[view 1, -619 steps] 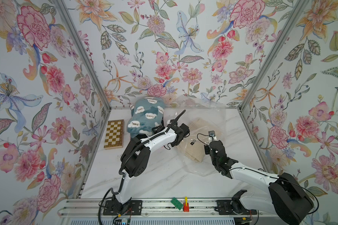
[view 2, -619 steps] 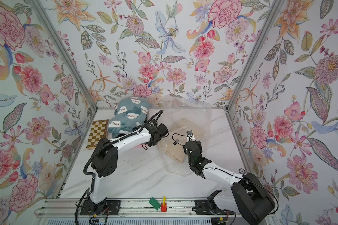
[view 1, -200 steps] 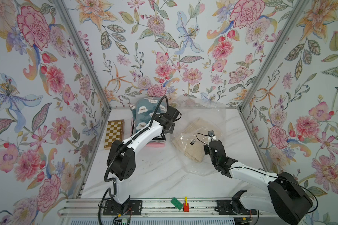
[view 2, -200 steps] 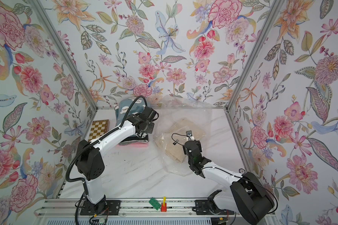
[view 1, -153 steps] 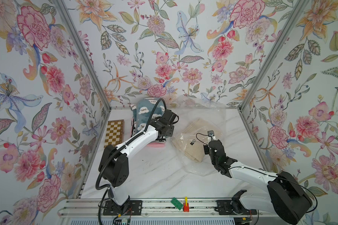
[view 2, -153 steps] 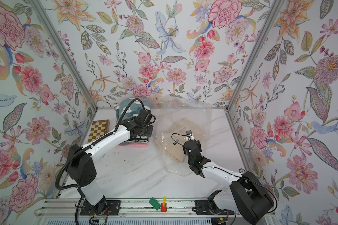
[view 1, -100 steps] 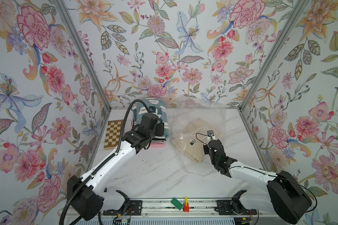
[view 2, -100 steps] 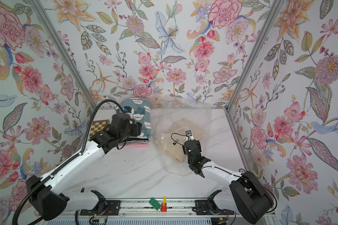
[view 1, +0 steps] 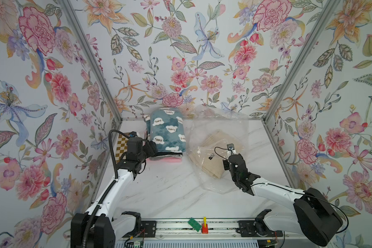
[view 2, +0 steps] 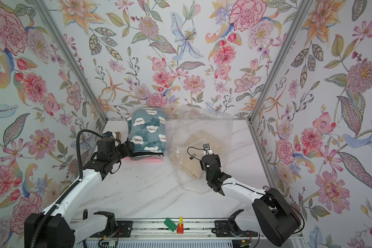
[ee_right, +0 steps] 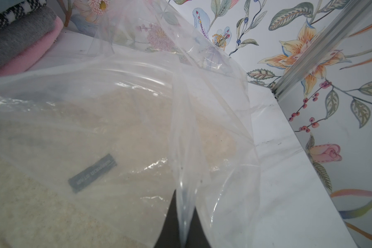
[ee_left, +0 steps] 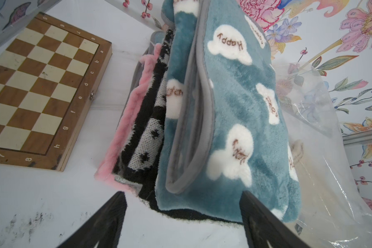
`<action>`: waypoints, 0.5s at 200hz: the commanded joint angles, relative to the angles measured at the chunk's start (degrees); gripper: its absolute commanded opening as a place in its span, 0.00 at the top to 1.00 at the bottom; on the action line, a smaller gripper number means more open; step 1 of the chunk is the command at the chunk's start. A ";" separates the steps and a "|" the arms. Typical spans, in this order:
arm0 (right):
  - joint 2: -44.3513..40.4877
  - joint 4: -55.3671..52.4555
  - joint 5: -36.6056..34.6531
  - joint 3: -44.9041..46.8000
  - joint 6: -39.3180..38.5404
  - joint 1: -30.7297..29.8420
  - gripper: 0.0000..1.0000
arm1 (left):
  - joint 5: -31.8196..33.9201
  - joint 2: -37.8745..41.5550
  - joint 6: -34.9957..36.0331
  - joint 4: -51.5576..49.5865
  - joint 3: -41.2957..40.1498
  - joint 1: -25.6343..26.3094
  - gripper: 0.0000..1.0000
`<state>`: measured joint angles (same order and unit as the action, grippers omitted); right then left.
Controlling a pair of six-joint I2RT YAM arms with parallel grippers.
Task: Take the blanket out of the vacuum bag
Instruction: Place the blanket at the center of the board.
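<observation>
Left gripper (ee_left: 183,199) is seen with jaws spread wide and nothing held, just at the near end of a stack of folded blankets; contact with the stack cannot be told. Right gripper (ee_right: 184,225) is pressed together on a fold of clear plastic from the vacuum bag (view 1: 213,184).

White marbled tabletop (view 1: 170,193) is seen in both top views, walled by floral panels. The vacuum bag is spread over the right half of the tabletop, crinkled, with its far part raised against the back wall.

A beige blanket (view 1: 208,167) is seen inside the bag, folded and lying flat under the film.

A teal blanket (view 1: 168,131) with white cloud patches is laid on top of the stack, just left of the bag and outside it. Below it a black-and-white knit blanket (ee_left: 146,137) and a pink blanket (ee_left: 125,120) are stacked, the pink one at the bottom. A grey layer is also shown in the right wrist view.

A chessboard (ee_left: 34,90) is lying flat on the tabletop left of the stack, near the left wall and partly hidden by the left arm in the top views.

A small dark label (ee_right: 92,172) is seen on the beige blanket, through the plastic.
</observation>
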<state>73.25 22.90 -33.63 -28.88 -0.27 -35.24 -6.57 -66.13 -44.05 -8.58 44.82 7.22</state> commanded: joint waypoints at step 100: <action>0.82 -0.20 0.05 -1.54 -0.73 -0.57 1.00 | -8.91 -4.66 -5.41 11.80 -3.33 -1.60 0.65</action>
<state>73.25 22.90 -33.63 -28.88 -0.47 -35.31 -16.10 -71.07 -50.41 2.90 40.14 6.00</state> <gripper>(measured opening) 0.047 0.499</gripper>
